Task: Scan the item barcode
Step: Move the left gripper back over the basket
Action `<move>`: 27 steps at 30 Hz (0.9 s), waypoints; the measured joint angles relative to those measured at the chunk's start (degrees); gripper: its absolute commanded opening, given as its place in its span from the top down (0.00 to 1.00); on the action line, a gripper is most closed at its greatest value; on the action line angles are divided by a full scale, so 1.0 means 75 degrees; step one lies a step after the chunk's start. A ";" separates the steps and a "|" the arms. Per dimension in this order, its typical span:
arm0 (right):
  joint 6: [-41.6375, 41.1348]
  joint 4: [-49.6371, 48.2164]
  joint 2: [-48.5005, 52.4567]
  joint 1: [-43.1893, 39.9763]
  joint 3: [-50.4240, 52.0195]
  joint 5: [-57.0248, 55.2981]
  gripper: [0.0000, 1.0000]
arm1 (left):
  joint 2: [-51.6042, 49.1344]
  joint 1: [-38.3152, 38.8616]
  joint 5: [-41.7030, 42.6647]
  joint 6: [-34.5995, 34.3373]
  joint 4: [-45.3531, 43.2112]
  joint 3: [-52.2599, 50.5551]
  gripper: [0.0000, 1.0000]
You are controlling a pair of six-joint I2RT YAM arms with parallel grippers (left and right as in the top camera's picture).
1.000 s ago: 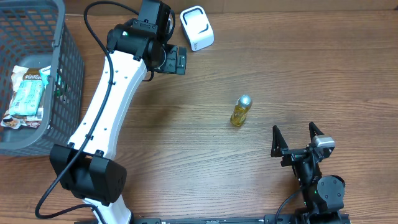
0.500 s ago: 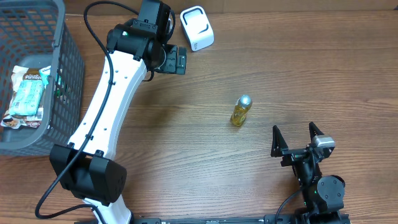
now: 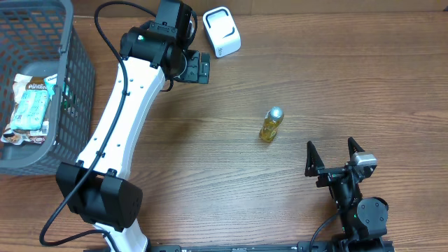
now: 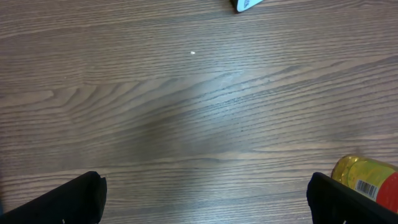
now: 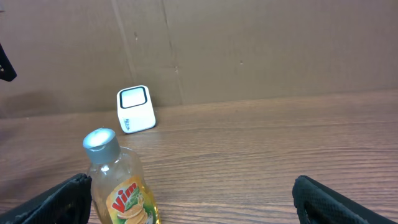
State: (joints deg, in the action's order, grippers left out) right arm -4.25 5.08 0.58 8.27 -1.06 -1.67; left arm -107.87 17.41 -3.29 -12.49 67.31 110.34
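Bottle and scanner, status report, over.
Left pincer open, empty, beside scanner. Right pincer open, empty. Bottle upright, untouched. Nothing between bottle and scanner.

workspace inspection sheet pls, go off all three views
surface: wooden table, no spills seen
job's things: bottle upright mid-table, untouched; white scanner at the far edge
clutter: grey basket at the left edge, holding packets
end effectors: left end effector open, empty, beside the scanner; right end effector open, empty, short of the bottle
cables: black cable along the left arm, off the table
surroundings: brown wall behind the table
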 measured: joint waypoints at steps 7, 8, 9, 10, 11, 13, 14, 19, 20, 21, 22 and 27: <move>0.0000 -0.0003 0.0000 0.0003 0.0000 0.0003 0.00 | 0.0000 0.0000 0.0003 0.0000 -0.0038 0.0000 0.00; 0.0000 0.0000 0.0000 0.0000 0.0000 0.0000 0.00 | 0.0000 0.0000 0.0003 0.0000 -0.0079 0.0000 0.00; 0.0000 -0.0006 0.0000 0.0003 0.0000 -0.0003 0.00 | 0.0000 0.0000 0.0003 0.0000 -0.0117 0.0000 0.00; 0.0000 0.0000 0.0000 0.0000 0.0000 0.0003 0.00 | 0.0000 0.0000 0.0003 0.0000 -0.0172 0.0000 0.00; -0.0003 -0.0003 0.0000 0.0003 0.0000 0.0003 0.00 | 0.0000 0.0000 0.0003 0.0000 -0.0239 0.0000 0.01; -0.0003 0.0000 0.0000 0.0003 0.0000 0.0000 0.00 | 0.0000 0.0000 0.0000 0.0000 -0.0382 0.0000 0.00; 0.0000 0.0000 0.0000 0.0000 0.0000 0.0000 0.00 | 0.0000 0.0000 0.0000 0.0003 -0.0428 0.0000 0.09; -0.0003 -0.0003 0.0000 0.0003 0.0000 0.0000 0.00 | 0.0000 -0.0003 -0.0029 0.0117 -0.0449 0.0087 0.96; 0.0000 -0.0003 0.0000 0.0000 0.0000 0.0003 0.00 | 0.0000 -0.0009 -0.0079 0.0140 -0.0361 0.0181 0.96; -0.0003 0.0000 0.0000 0.0000 0.0000 0.0000 0.00 | 0.0000 -0.0020 -0.0128 0.0143 -0.0268 0.0321 0.96; -0.0006 0.0000 0.0000 0.0000 0.0000 0.0000 0.00 | 0.0015 -0.0038 -0.0166 0.0163 -0.0189 0.0478 0.96; 0.0000 0.0000 0.0000 0.0000 0.0000 0.0000 0.00 | 0.0484 -0.0303 -0.0434 0.0227 0.0192 0.1285 0.95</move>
State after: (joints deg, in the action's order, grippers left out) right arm -4.25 5.08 0.58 8.27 -1.06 -1.67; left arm -104.25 15.14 -6.55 -10.79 68.75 119.98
